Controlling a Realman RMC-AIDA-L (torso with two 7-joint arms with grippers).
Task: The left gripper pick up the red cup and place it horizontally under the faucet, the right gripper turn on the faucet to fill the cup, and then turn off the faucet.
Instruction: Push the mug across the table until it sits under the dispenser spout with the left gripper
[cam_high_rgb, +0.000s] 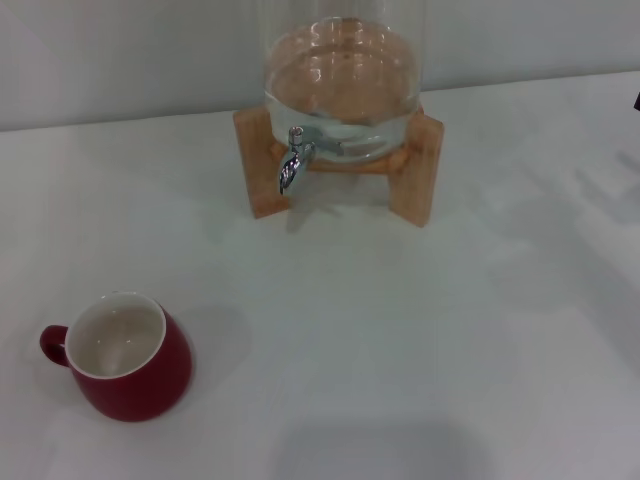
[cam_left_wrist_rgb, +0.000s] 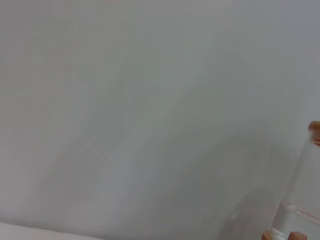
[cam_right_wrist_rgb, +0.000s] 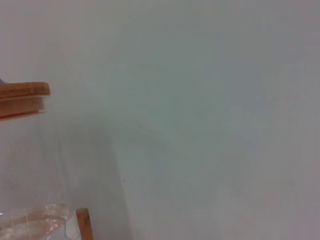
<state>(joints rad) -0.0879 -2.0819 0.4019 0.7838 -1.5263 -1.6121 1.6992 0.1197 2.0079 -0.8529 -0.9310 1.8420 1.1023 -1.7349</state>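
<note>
The red cup (cam_high_rgb: 128, 362) stands upright on the white table at the near left, its white inside showing and its small handle pointing left. The chrome faucet (cam_high_rgb: 292, 165) hangs spout-down from the front of the clear glass water dispenser (cam_high_rgb: 342, 75), which rests on a wooden stand (cam_high_rgb: 418, 165) at the back middle. Nothing is under the spout. Neither gripper shows in the head view, and neither wrist view shows its own fingers.
The white table (cam_high_rgb: 400, 340) runs up to a pale wall behind the dispenser. The left wrist view catches the dispenser's glass edge (cam_left_wrist_rgb: 305, 200). In the right wrist view are its wooden lid (cam_right_wrist_rgb: 22, 99) and a stand post (cam_right_wrist_rgb: 84, 224).
</note>
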